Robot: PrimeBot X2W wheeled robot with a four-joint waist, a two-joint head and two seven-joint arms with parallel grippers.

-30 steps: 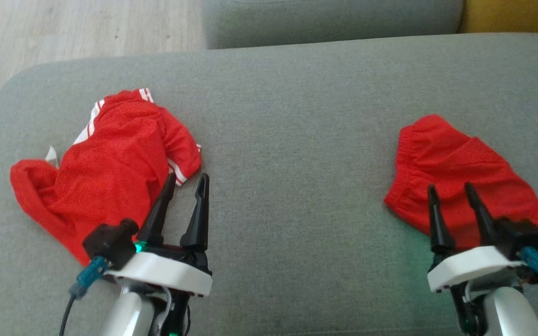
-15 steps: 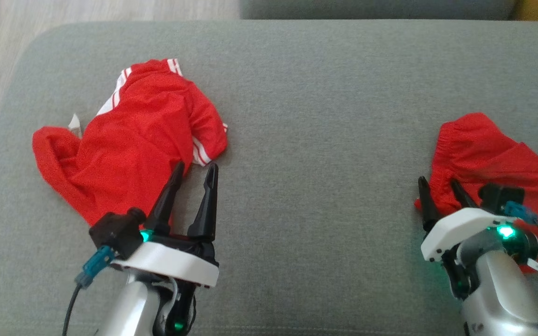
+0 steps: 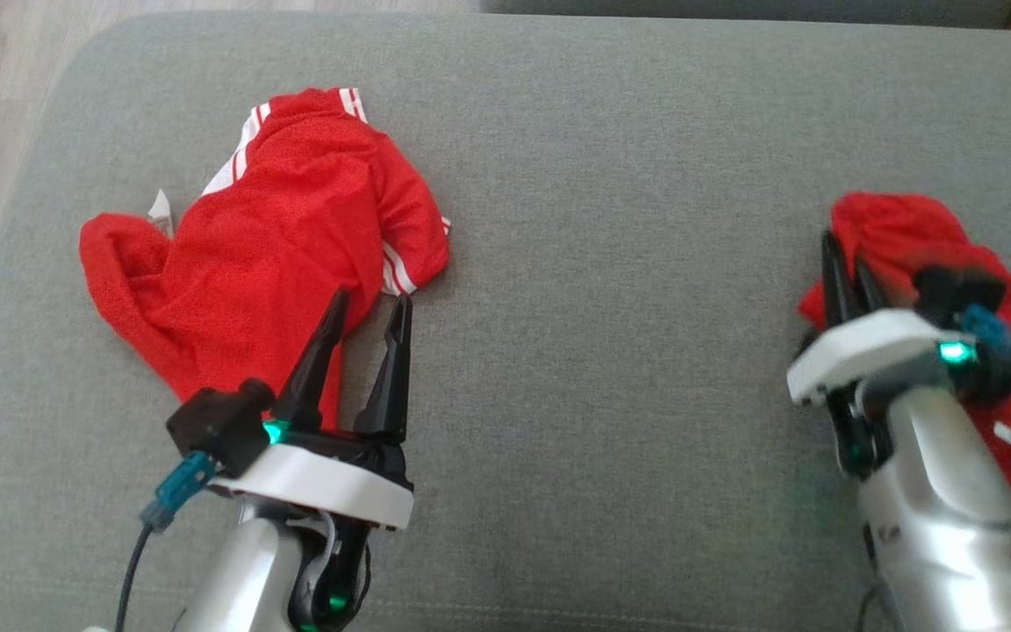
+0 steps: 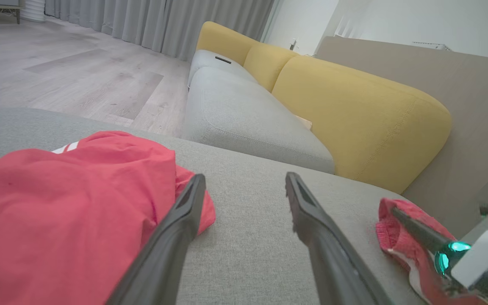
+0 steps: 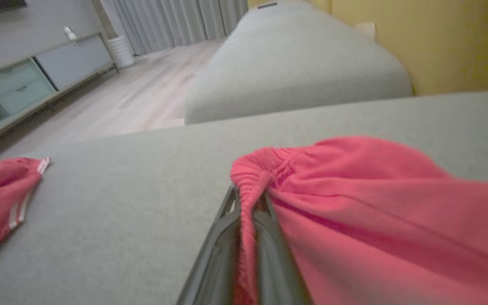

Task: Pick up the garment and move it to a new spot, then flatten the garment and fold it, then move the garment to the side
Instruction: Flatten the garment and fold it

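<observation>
Claw work at this moment is the pick-up, and it falls to the right side. Going from the left: the left claw (image 3: 372,300) has no part in it. It is best held low over the grey cushion (image 3: 611,263) beside the striped red garment (image 3: 277,228), so that its fingers do not snag that cloth. The bare middle of the cushion, between the two red heaps, looks like the natural new spot. On the right, the plain red garment (image 3: 900,224) lies near the cushion's right end, and the right claw (image 3: 841,254) has it by the gathered waistband (image 5: 269,167). A pinch at one point of an elastic edge can slip. The lift should therefore go straight up and slowly until the whole cloth hangs free, then across, high enough that the tail does not drag. The garment should be set down with room all round for flattening.

As for the claws: the left one stands wide and holds nothing. One finger (image 4: 184,212) lies over the striped garment's near edge, touching or not I cannot tell. The right one is pinched nearly closed, with a fold of the waistband squeezed between its fingers.
</observation>
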